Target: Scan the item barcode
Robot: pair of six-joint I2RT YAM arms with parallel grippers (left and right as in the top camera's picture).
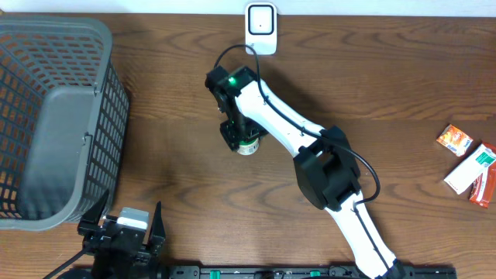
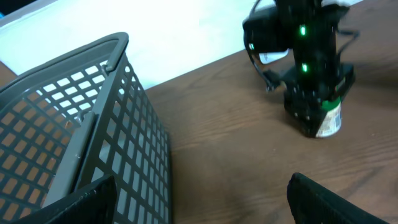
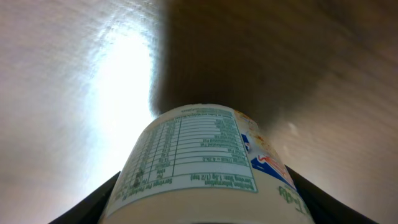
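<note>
- Two fingers (image 3: 92, 203) of my right gripper (image 1: 239, 136) stand on either side of a small bottle (image 3: 199, 162), one at each flank near its top end, as seen from the right wrist.
- Jaws partly open. Each finger sits tight against the bottle's outline, but I cannot tell whether they press on it or only bracket it.
- Bottle: white body, printed nutrition panel facing my wrist camera, a red and blue mark to one side. From the left wrist it shows a green band under the gripper, and its base looks to be on the table (image 1: 178, 101).
- Bottle position: on my side of the scanner (image 1: 260, 25), roughly in line with it and some way off.
- No barcode can be made out on the bottle in any view.
- My right arm reaches up the table towards the scanner, with the wrist pointing down over the bottle.
- My left gripper (image 1: 128, 213) sits well apart from the scanner, near my edge of the table and off to my left. Its jaws are spread wide with nothing between them.
- Grey mesh basket (image 1: 116, 108): far to my left of the scanner, just beyond my left gripper.
- Three packets lie well to my right of the scanner: an orange packet (image 1: 454, 139), a white and green packet (image 1: 470, 167) and a red packet (image 1: 487, 186) at the picture's edge.
</note>
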